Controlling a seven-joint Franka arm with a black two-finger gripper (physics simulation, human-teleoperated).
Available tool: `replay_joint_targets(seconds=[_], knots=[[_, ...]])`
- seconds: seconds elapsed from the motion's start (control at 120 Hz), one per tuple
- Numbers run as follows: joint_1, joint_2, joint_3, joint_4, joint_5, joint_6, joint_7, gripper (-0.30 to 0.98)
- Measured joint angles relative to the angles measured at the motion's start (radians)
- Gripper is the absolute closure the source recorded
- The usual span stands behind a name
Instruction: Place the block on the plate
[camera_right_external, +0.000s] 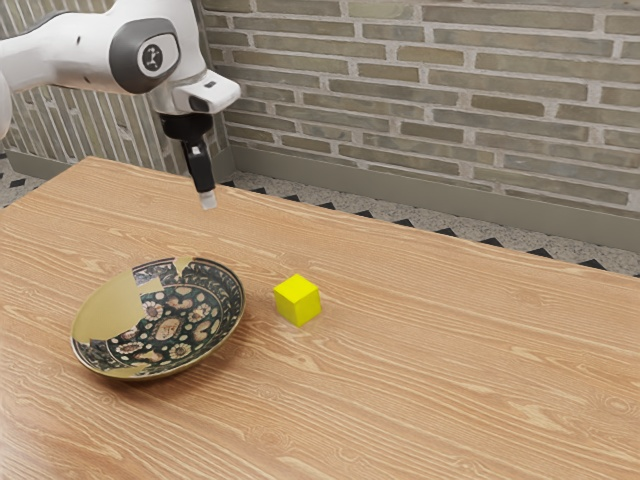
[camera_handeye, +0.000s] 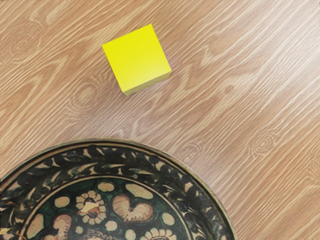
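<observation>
Tabletop (camera_right_external: 450, 380), wood-grained | floral-patterned plate (camera_right_external: 108, 312), resting on it | black two-finger gripper (camera_right_external: 208, 201), raised above the tabletop, whether released or clenched cannot be told | yellow cube (camera_right_external: 297, 299), on the wood near the plate, apart from its rim

I count one yellow block (camera_right_external: 297, 300), one patterned plate (camera_right_external: 168, 325), one wooden table (camera_right_external: 450, 380), one arm (camera_right_external: 145, 55), one pincer (camera_right_external: 208, 203).

Cannot follow the white Franka arm (camera_right_external: 60, 62) past the exterior view's left and top edges, nor make out its round emblem's (camera_right_external: 152, 57) fine detail. Loses the wood-grain tabletop (camera_right_external: 450, 370) at left, right and bottom there, and the floral plate (camera_handeye: 150, 157) past the wrist view's left and lower edges.
</observation>
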Motion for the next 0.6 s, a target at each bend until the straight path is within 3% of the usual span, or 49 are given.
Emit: replay_joint_targets(seconds=[0.308, 0.6], knots=[[-0.005, 0.007, -0.001, 0.001, 0.0, 0.002, 0.043, 0.0], [-0.073, 0.081, -0.003, 0.021, -0.051, 0.024, -0.01, 0.0]])
